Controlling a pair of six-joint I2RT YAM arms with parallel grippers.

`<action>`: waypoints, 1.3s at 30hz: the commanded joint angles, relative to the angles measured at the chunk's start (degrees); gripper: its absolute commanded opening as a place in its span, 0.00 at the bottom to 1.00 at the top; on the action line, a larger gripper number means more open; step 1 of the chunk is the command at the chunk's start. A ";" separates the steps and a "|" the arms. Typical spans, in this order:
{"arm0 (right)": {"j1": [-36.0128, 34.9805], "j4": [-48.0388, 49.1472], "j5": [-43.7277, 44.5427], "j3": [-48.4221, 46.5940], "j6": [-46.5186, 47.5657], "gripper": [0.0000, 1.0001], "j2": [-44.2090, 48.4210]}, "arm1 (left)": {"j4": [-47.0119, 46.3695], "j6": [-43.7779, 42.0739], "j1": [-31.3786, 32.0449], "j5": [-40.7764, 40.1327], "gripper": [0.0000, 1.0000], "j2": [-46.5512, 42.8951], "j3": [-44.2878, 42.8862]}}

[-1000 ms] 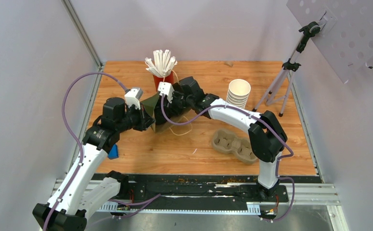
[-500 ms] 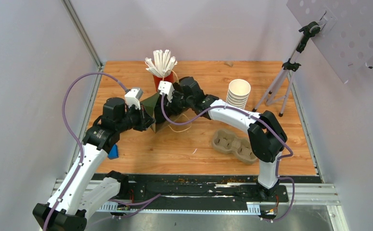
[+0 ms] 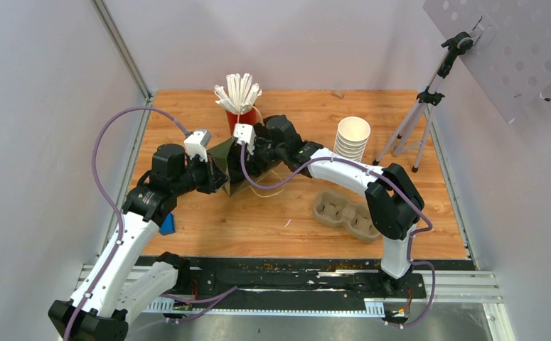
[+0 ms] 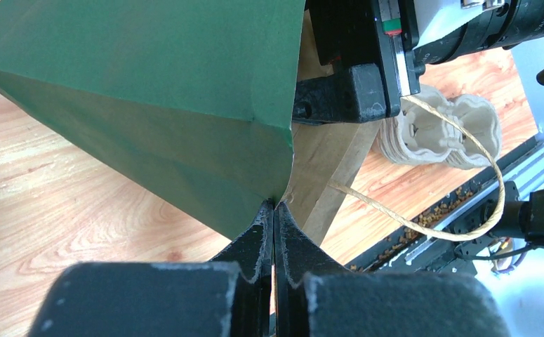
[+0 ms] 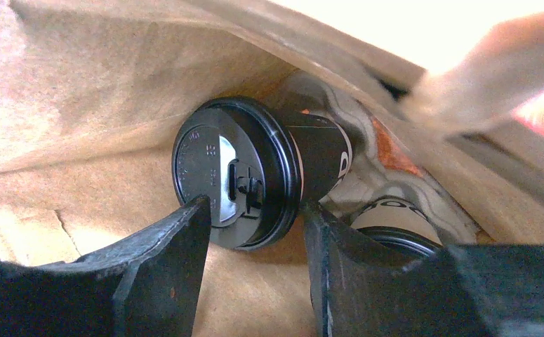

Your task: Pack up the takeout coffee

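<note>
— At the bag's mouth, the left gripper [image 4: 274, 205] is pinched tight on the green paper bag [image 4: 149, 91] at its edge.
— And farther in?
— The right gripper [image 5: 256, 206] stands parted, its fingers still short of the takeout coffee [image 5: 230, 172], which sits deep inside the bag.
— That cup looks thin-walled, light and crushable. I'd hold it at the stiff lid rim, gently.

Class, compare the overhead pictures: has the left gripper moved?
No. The left gripper, shut on the green bag, stays equally far from the red straw cup.
</note>
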State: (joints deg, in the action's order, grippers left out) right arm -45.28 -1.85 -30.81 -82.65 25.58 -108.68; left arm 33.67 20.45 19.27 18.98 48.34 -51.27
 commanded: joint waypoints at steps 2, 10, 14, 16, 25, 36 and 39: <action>-0.60 3.23 -1.79 -1.29 0.95 0.52 -1.09 | -1.22 0.03 0.16 1.56 0.00 -0.63 0.16; -0.60 -0.78 -4.70 -2.88 2.63 0.61 -2.25 | -1.25 -0.14 0.16 1.72 0.00 -0.58 0.11; -0.61 -1.23 -4.83 -2.79 3.16 0.61 -2.41 | -1.26 -0.14 0.16 1.81 0.00 -0.44 0.01; -0.60 -1.09 -4.96 -3.15 3.11 0.54 -2.56 | -1.24 -0.21 0.16 1.84 0.00 -0.36 -0.06; -0.60 -1.12 -5.22 -3.75 2.45 0.27 -2.47 | -1.12 -0.19 0.16 1.63 0.00 -0.19 -0.41; -0.47 -1.86 -7.08 -3.32 1.81 0.20 -0.62 | -0.48 0.13 0.16 0.58 0.00 -0.46 -0.76; -0.36 -3.28 -9.56 -4.33 1.63 0.20 -0.57 | 0.36 -0.33 0.16 -0.01 0.00 -0.53 -1.17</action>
State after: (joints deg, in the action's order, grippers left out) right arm -45.56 -3.99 -35.03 -84.33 28.14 -110.63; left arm 33.76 20.49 19.27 19.49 48.34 -51.27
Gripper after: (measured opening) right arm 0.265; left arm 0.006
